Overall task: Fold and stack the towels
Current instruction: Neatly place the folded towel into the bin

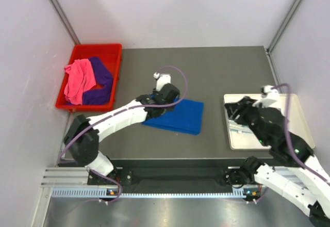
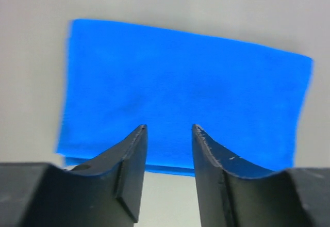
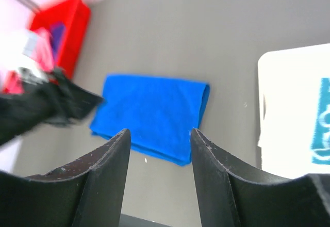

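1. Top external view, far left corner of worktop (image 1: 232,67): red bin (image 1: 114,57) set along the left edge. Inside it, pink towel (image 1: 78,80) crumpled on the left and purple towel (image 1: 102,77) bunched on the right, touching each other.
2. Middle of worktop, a little left of centre: left gripper (image 1: 170,99) reaching out from the near edge, poised over the far left corner of the royal blue towel (image 1: 183,114). Towel folded to a flat rectangle on bare worktop, well apart from both bin and tray.
3. Left wrist view: fingers spread, released, gap empty, nothing pinched. Blue cloth filling most of the frame beyond the tips, with a layered fold edge along its near side. Contact between tips and cloth: none.
4. Near the right edge of worktop: white tray (image 1: 301,116), lying flat. Right gripper (image 1: 233,112) above the tray's left part, arm hiding much of the tray surface.
5. Right wrist view: fingers parted, released, nothing between them. Past the tips, the blue towel on worktop. At far right, on the tray, teal towel (image 3: 289,124) with white lettering, only partly in frame.
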